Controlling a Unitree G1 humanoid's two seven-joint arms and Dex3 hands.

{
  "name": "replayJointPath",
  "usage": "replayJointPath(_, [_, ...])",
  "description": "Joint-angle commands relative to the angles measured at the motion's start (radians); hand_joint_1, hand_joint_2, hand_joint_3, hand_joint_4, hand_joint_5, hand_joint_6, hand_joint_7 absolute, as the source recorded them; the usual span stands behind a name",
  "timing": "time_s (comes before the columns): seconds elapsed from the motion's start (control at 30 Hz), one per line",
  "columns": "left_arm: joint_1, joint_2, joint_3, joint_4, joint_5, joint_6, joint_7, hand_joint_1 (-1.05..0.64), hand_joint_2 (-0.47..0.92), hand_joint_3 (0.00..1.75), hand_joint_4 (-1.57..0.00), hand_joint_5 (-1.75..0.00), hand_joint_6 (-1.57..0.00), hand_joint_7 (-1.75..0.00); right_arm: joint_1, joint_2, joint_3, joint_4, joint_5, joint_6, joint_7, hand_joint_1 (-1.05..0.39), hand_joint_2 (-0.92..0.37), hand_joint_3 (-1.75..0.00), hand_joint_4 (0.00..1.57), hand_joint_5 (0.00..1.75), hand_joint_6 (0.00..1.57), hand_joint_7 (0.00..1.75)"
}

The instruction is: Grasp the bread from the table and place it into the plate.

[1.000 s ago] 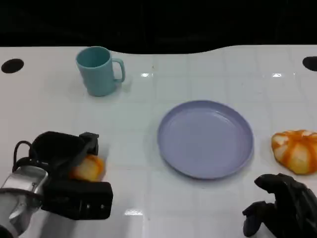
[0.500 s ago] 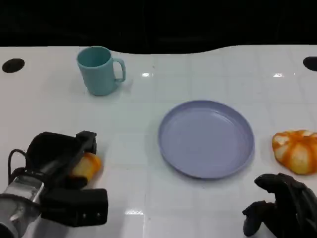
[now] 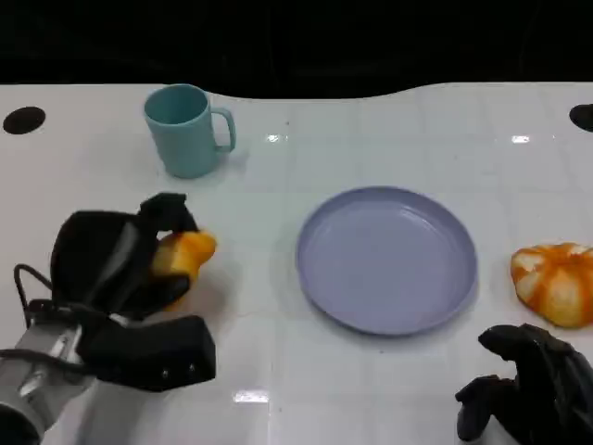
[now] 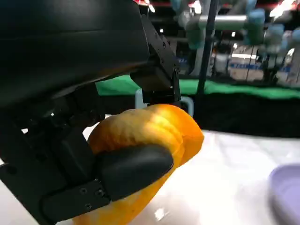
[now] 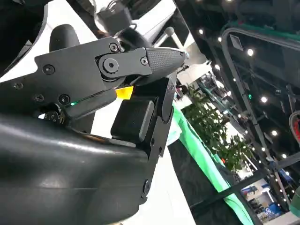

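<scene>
Left hand (image 3: 120, 278), nearest on its side of the tabletop (image 3: 389, 139), has its fingers wrapped around the bread (image 3: 182, 255), a small golden-orange roll that pokes out toward the plate; it rides clear of the surface. From the wrist camera the bread (image 4: 145, 154) sits pinned between a dark finger (image 4: 133, 166) below and another above, its crust puffed and unbroken. It looks light and soft, likely to dent under a hard squeeze, so a gentle hold across its middle seems right. Right hand (image 3: 528, 394) rests low at the near right, fingers curled in with nothing in them. Just beyond it lies a second orange-and-white bun (image 3: 553, 281). Farther in, the lavender plate (image 3: 386, 260) waits bare, well apart from the roll. Farthest back stands a teal mug (image 3: 185, 130).
</scene>
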Motion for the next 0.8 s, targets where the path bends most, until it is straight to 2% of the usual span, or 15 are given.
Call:
replayJointPath(0.03, [-0.025,-0.016,0.023,-0.078,-0.025,0.017,-0.052,-0.74,0.77,1.75,-1.57,-1.75,-1.57,-1.75,-0.003,-0.012,-0.008,0.008,0.010,-0.003,0.008,-0.58,-0.92,-0.30,1.57,0.61,1.57,0.22])
replayJointPath(0.1, [-0.034,-0.028,0.022,-0.092,-0.022,0.016,-0.053,-0.76,0.73,1.75,-1.57,-1.75,-1.49,-1.75,-0.003,-0.011,-0.011,0.014,0.013,-0.008,0.012,-0.58,-0.92,-0.30,1.57,0.59,1.57,0.21])
replayJointPath(0.37, [-0.123,-0.117,-0.009,-0.031,0.005,-0.055,0.006,-0.80,0.72,1.73,-1.57,-1.75,-1.34,-1.75,-0.017,-0.018,-0.020,0.042,0.019,-0.008,0.039,-0.56,-0.92,-0.32,1.57,0.57,1.57,0.19])
replayJointPath(0.5, [-0.151,-0.142,-0.021,0.011,0.014,-0.068,0.021,-0.83,0.70,1.67,-1.57,-1.75,-1.33,-1.75,-0.018,-0.019,-0.022,0.045,0.019,-0.006,0.042,-0.56,-0.92,-0.32,1.57,0.56,1.57,0.19])
replayJointPath(0.63, [-0.209,-0.232,-0.056,0.091,0.015,-0.095,0.038,-0.85,0.69,1.60,-1.57,-1.75,-1.25,-1.75,-0.015,-0.016,-0.023,0.048,0.017,-0.010,0.047,-0.57,-0.92,-0.31,1.57,0.55,1.57,0.19])
replayJointPath(0.7, [-0.230,-0.255,-0.068,0.118,0.017,-0.099,0.037,-0.85,0.68,1.58,-1.57,-1.75,-1.22,-1.75,-0.013,-0.015,-0.021,0.044,0.014,-0.009,0.044,-0.57,-0.92,-0.32,1.57,0.55,1.57,0.19])
replayJointPath(0.8, [-0.271,-0.300,-0.088,0.173,0.020,-0.109,0.046,-0.86,0.74,1.48,-1.54,-1.75,-1.16,-1.75,-0.006,-0.012,-0.019,0.031,0.005,-0.012,0.029,-0.59,-0.92,-0.30,1.57,0.57,1.57,0.20])
